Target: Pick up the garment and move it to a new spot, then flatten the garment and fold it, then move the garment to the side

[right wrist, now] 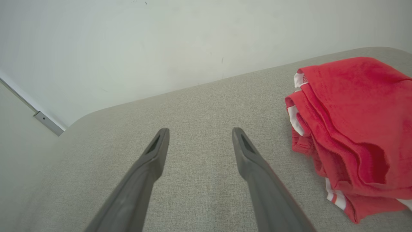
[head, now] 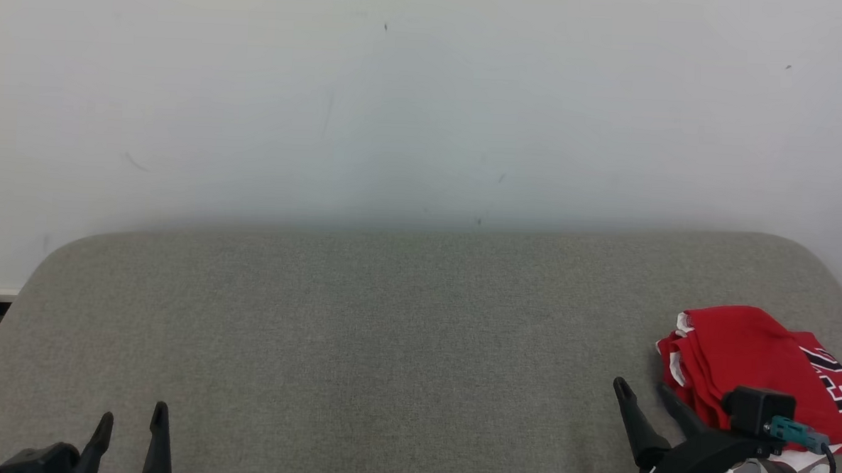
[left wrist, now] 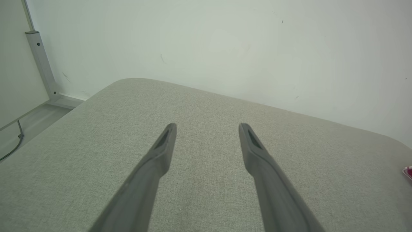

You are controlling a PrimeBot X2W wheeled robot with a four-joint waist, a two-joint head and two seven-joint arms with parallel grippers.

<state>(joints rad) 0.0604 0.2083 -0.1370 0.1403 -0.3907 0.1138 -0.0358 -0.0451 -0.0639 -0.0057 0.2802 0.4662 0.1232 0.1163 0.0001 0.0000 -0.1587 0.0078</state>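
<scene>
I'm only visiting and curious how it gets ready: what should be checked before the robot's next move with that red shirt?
1. Left gripper open, holding nothing: ok.
2. Right gripper open, holding nothing: ok.
3. Red shirt near the right gripper: ok, just beside its fingers, apart from them.
4. Shirt flat: not ok, it lies in folded layers.
5. Room on the grey cushion to spread it: ok, likely; a wide stretch lies to its left.
6. Shirt wholly on the cushion: cannot tell, its right edge is cut off.

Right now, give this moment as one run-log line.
garment: folded, right end of grey surface | left gripper: open, empty | right gripper: open, empty, beside garment
</scene>
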